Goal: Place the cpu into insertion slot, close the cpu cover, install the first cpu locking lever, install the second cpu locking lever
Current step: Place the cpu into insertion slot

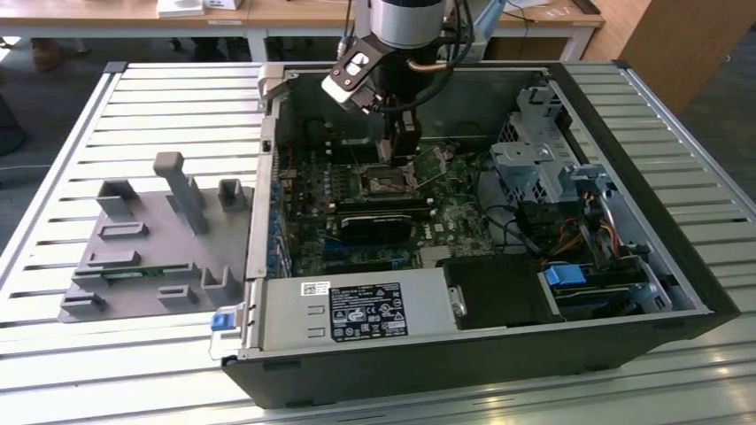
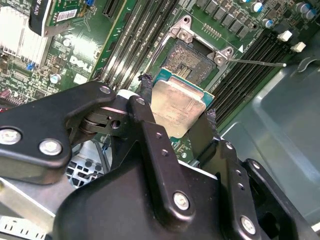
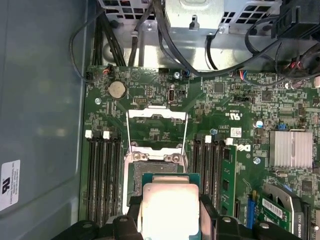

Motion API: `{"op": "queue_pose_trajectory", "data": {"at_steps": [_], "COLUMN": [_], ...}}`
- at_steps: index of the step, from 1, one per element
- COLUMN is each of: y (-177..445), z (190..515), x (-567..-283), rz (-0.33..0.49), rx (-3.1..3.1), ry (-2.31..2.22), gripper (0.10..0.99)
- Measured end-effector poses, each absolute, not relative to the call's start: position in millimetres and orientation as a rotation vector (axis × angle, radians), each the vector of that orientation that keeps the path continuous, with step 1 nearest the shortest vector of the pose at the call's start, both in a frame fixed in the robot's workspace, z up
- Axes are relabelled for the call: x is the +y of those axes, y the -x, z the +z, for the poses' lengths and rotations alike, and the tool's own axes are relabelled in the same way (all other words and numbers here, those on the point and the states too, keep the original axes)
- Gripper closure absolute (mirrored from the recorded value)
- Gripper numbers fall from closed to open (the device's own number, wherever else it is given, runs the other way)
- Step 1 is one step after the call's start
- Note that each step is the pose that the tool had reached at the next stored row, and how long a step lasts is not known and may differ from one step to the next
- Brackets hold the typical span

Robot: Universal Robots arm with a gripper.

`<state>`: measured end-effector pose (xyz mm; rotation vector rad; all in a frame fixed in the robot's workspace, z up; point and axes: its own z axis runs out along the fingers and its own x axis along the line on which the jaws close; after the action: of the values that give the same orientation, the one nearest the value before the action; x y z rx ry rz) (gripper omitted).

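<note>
Exterior view: arm comes down from the upper centre of the frame into the open computer case, which lies on a slatted table. Gripper sits directly over the cpu socket, a little above the middle of the frame. Black card lies just below the socket in the frame. Grey fixture tray is on the table at the exterior view's left, right beside the case.

Claw state: in both wrist views the gripper is closed on the cpu, one finger pressed against each of two opposite edges, metallic top facing the cameras.

Cpu position: held in the claw over the near part of the socket. It is not seated; the bare contact field is exposed beyond the chip. Cannot tell whether its underside touches the socket frame.

Cpu cover: swung open away from the socket, with green board showing through its window in the first wrist view.

Second wrist view: one thin locking lever is unlatched, reaching from a socket corner out across the memory slots
</note>
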<state>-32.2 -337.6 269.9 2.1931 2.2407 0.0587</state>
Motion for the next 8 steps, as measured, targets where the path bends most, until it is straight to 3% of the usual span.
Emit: {"op": "queue_pose_trajectory", "data": {"at_steps": [8], "y": [32.1], "z": [266.3], "x": [-337.0], "rz": [0.056], "rx": [2.240], "ry": [-2.193], "gripper": [0.549]}}
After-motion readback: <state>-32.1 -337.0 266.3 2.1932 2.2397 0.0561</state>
